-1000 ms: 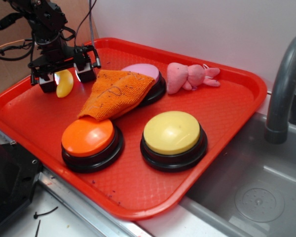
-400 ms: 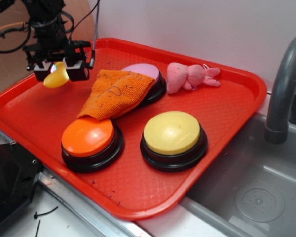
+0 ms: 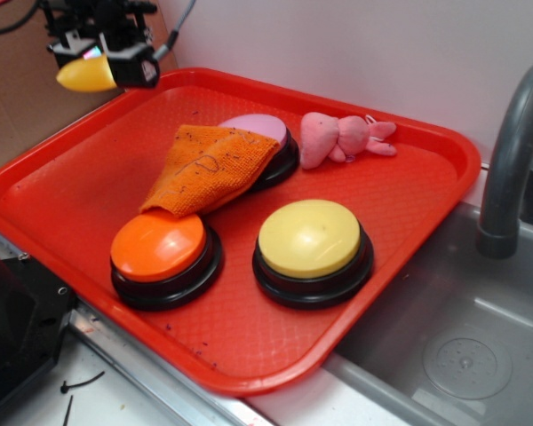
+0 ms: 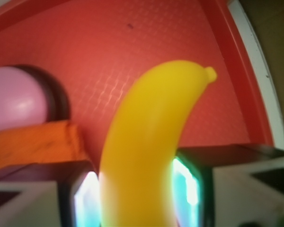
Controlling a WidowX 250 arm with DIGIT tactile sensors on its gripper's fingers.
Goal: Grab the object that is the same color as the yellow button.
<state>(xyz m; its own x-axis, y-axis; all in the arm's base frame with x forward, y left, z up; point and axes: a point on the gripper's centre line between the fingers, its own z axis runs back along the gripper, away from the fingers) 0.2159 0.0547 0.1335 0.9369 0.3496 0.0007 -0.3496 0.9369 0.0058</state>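
Yellow and glossy, the small curved plastic banana toy is pinched between the black fingers of the robot's gripper, which hangs in the air above the far left corner of the red plastic tray. From the wrist view the jaws press against both sides of the toy, its tip pointing out over the tray floor, so the hold looks firm. It matches the pale yellow dome of the big round push button with the black base, near the front of the tray. I'd judge the grab as done; little remains beyond keeping hold.

For room, the toy is clear of everything below. An orange woven cloth drapes over a lilac-topped button and touches an orange-topped button; a pink plush animal lies by the back rim. The tray's raised edge sits just under the gripper, with brown cardboard close behind on the left and a grey faucet well apart on the right.
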